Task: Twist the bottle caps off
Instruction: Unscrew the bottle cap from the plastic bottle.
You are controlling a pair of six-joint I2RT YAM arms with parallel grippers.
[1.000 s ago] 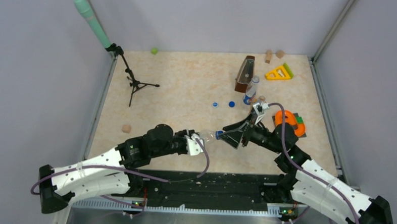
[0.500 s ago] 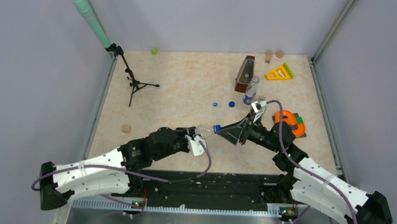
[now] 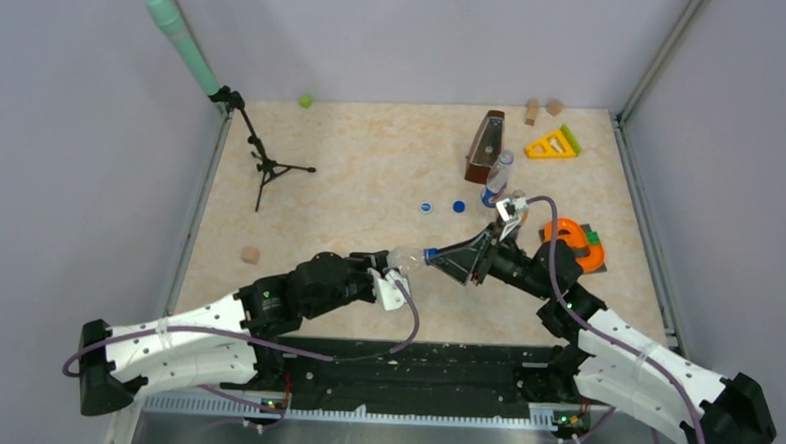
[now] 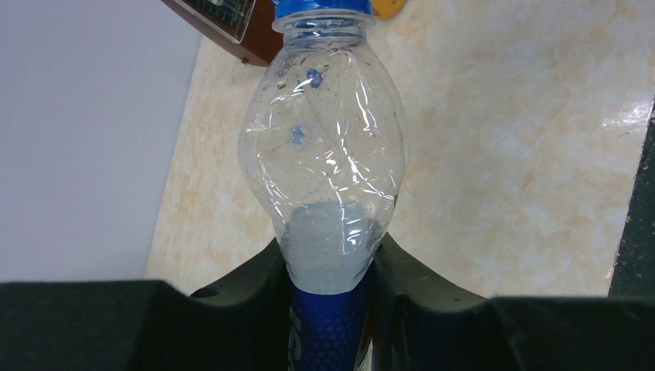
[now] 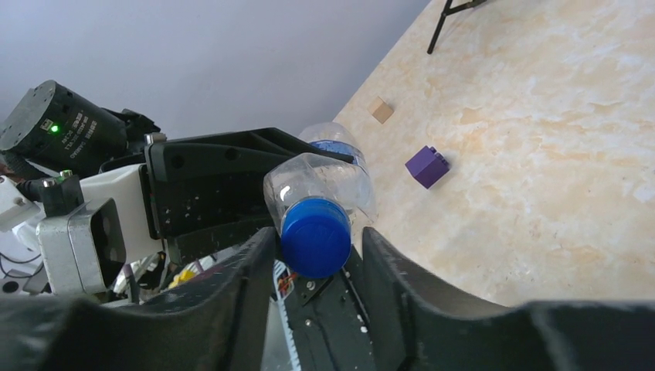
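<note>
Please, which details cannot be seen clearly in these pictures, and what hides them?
Right wrist view: whether the right pincer touches the blue cap; its blurred fingers hide the contact.
Left wrist view: the cap's top, cut by the upper edge; the base of the bottle, hidden inside the left pincer.
Top view: two loose caps, too small to tell which side is up.

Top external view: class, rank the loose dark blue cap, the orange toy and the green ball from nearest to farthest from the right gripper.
1. The loose dark blue cap, on the table just beyond the right gripper.
2. The orange toy, off to its right.
3. The green ball, at the far edge, left of centre.
</note>
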